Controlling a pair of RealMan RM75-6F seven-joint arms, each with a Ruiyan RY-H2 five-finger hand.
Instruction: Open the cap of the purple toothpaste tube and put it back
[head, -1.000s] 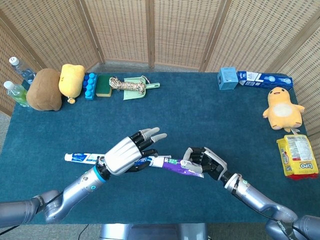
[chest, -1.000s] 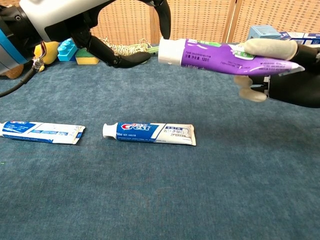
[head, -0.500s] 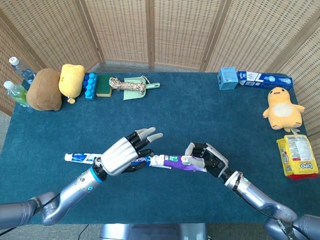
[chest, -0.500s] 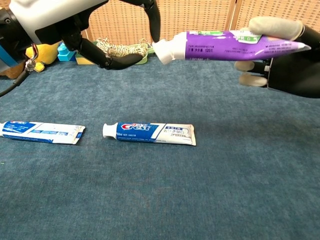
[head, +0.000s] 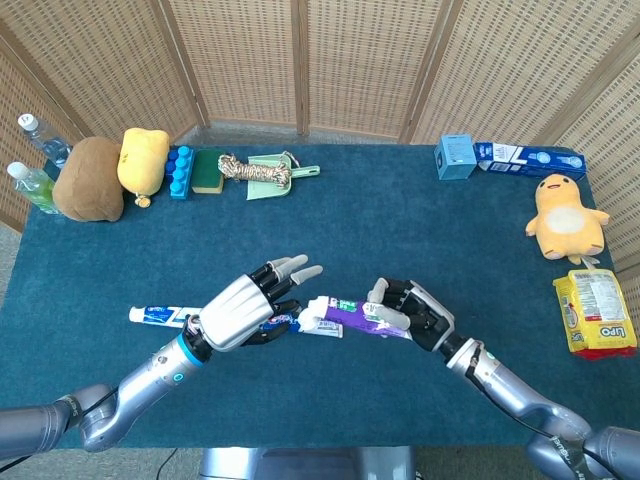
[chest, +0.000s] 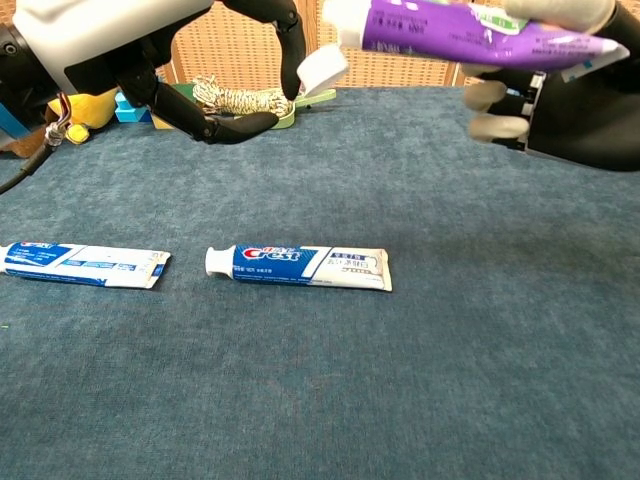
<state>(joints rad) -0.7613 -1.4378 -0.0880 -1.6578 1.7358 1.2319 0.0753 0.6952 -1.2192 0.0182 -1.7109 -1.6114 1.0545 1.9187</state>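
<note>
The purple plastic toothpaste tube (chest: 470, 22) is held up off the dark blue carpeted table (head: 400, 230), lying roughly level with its long axis running across the robot's front: the crimped tail sits in the right hand (head: 412, 312), and the capped end points toward the left hand (head: 240, 310). The right hand grasps the tube around its rear half, pale fingertips (chest: 545, 8) lying over the top of it and the dark palm below. In the chest view the white flip cap (chest: 322, 68) stands tilted down and away from the tube's end, so it looks swung open or nearly so. The left hand is mostly spread, and one dark finger (chest: 293, 40) reaches down to the cap's edge; whether it pinches the cap or only pushes against it I cannot tell. The left hand is the nearer to the cap, and has just opened it.
</note>
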